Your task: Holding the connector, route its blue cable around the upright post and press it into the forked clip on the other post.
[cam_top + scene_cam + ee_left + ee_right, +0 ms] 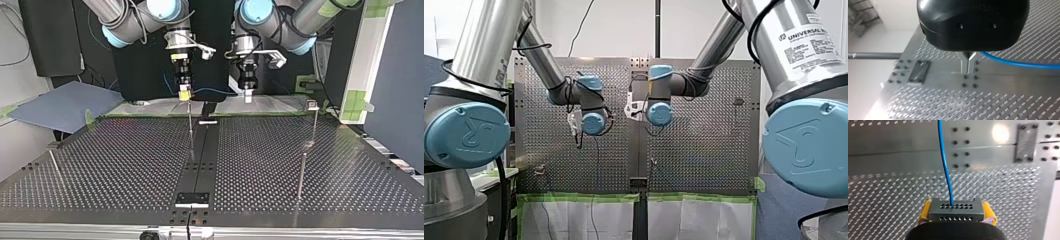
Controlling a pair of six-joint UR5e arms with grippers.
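My right gripper (957, 206) is shut on a dark grey connector (956, 213), its yellow pads (925, 212) on both sides. A blue cable (946, 167) leaves the connector and runs ahead over the plate. In the top view the cable (214, 91) spans from my right gripper (184, 95) to my left gripper (247, 96), both above the table's far edge. The metal fingers of my left gripper (967, 72) are shut, with the blue cable (1020, 64) leading off beside them. A thin upright post (190, 131) stands just below my right gripper. A post with a block head (312, 105) stands at the right.
The perforated table (125, 165) has a dark centre strip (202, 155) with a bracket (192, 199) at its near end. Another thin post (301, 172) stands at the top view's right and a slanted one (55, 162) at its left. A blue sheet (60, 105) lies off the table.
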